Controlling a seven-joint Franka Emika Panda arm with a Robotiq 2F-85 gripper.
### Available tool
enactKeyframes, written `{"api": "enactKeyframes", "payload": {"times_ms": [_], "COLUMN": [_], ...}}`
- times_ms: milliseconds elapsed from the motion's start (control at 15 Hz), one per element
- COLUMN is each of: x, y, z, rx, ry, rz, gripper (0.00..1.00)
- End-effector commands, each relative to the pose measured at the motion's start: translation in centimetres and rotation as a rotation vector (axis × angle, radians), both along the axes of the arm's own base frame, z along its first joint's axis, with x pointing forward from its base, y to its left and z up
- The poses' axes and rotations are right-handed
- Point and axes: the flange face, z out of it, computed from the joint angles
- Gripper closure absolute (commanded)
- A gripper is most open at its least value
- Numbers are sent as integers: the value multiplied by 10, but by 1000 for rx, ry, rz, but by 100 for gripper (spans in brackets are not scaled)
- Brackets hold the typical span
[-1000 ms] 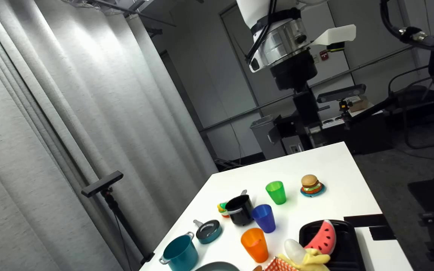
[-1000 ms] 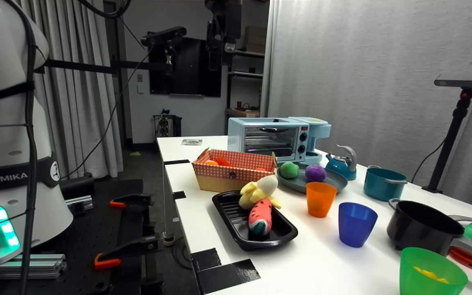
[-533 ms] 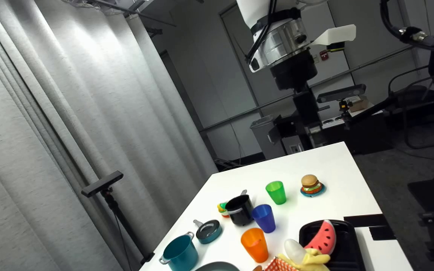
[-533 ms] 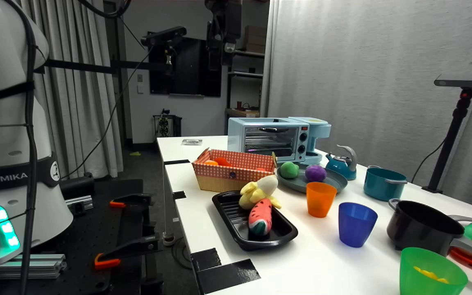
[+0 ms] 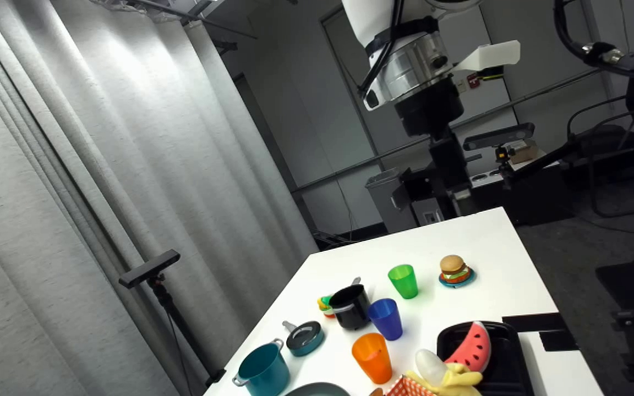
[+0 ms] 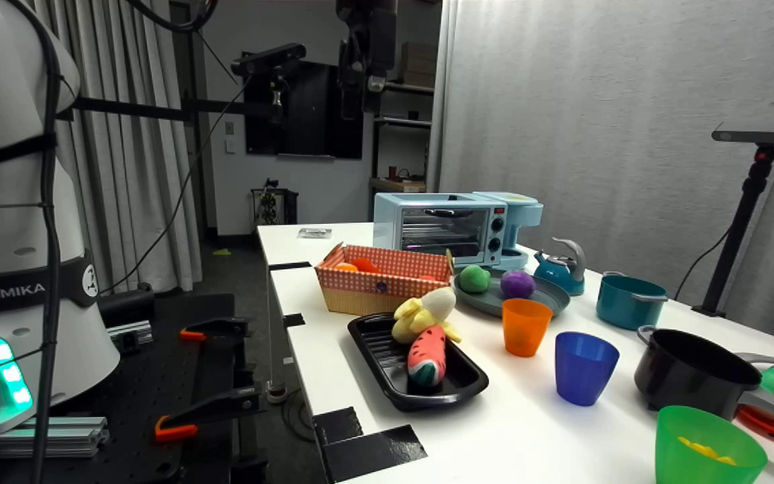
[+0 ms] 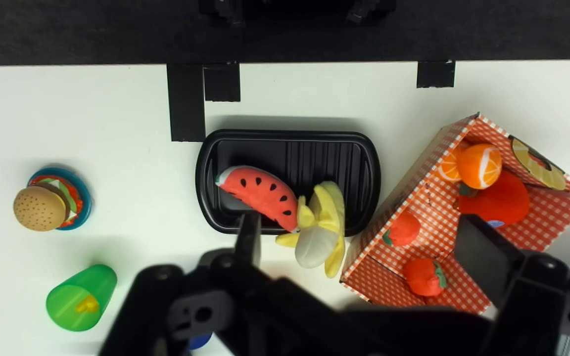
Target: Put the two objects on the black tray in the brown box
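Note:
The red watermelon slice [image 7: 260, 190] lies in the black tray [image 7: 270, 153]. The peeled banana toy [image 7: 317, 242], yellow with a pale tip, touches its end and hangs over the tray's rim. They also show in both exterior views, the watermelon [image 5: 474, 349] [image 6: 426, 353] and the banana [image 5: 449, 379] [image 6: 420, 316]. The brown box [image 6: 367, 302], red-checked inside [image 7: 554, 215], stands beside the tray with several toy fruits in it. My gripper [image 7: 360, 222] is open and empty, high above the table; it shows in both exterior views [image 5: 460, 203] [image 6: 362, 94].
Near the tray stand an orange cup [image 6: 525, 329], a blue cup [image 6: 582, 370], a green cup [image 6: 703, 444] and a black pot [image 6: 693, 376]. A grey plate [image 6: 488, 302] with two balls and a blue toaster oven [image 6: 451, 232] are behind the box. A burger toy [image 7: 50, 202] sits apart.
My arm and gripper have moved very slightly downward in both exterior views. The objects on the table have not moved.

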Motion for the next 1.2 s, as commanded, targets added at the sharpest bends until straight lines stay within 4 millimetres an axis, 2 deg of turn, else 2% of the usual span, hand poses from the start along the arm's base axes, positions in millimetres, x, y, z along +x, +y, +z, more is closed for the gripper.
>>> {"api": "enactKeyframes", "payload": {"times_ms": [0, 267, 733, 1133], "x": [12, 29, 66, 83], "y": [7, 8, 7, 5], "z": [-9, -27, -73, -109], "rx": [15, 9, 18, 31], "ry": [8, -1, -39, -45], "rz": [36, 40, 13, -2], "gripper": [0, 0, 0, 0]}}
